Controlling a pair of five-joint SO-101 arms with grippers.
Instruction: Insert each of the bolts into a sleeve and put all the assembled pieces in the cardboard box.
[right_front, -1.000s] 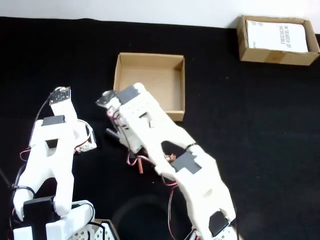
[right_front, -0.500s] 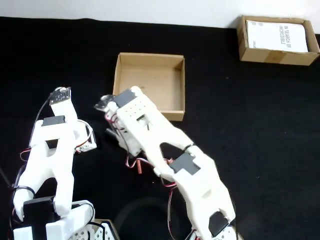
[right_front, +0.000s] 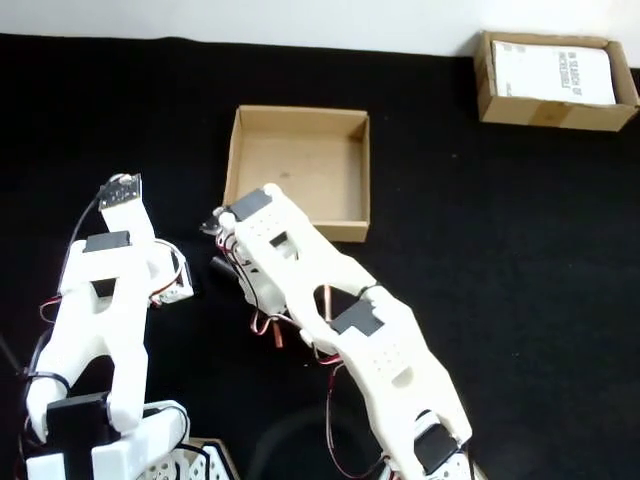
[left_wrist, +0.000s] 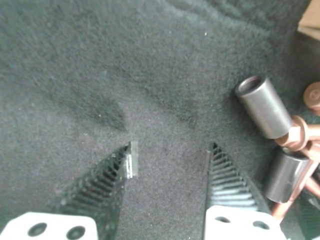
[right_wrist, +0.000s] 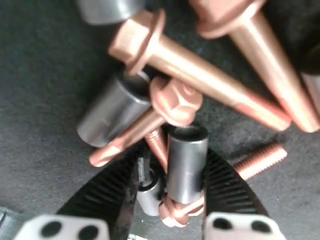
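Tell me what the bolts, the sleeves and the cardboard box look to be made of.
Bolts: metal with a glossy copper-coloured finish, perhaps plating; the hex heads and shanks gleam. Sleeves: grey metal, likely steel; smooth tubes with a dull sheen. Cardboard box: brown cardboard, matte, thin plain walls.

Two white robot arms (right_front: 100, 300) stand at one black desk (right_front: 520, 300). Two boxes lie on it: one open brown cardboard box (right_front: 300, 165) and one smaller cardboard box (right_front: 555, 112) holding one white printed sheet (right_front: 555, 72). The right wrist view shows at least four grey metal cylindrical sleeves (right_wrist: 112, 112) in the pile. It also shows four hexagonal heads of copper-coloured hex-head bolts (right_wrist: 200, 70), though the overlapping shafts leave the full bolt count uncertain. The left wrist view shows two of the sleeves.
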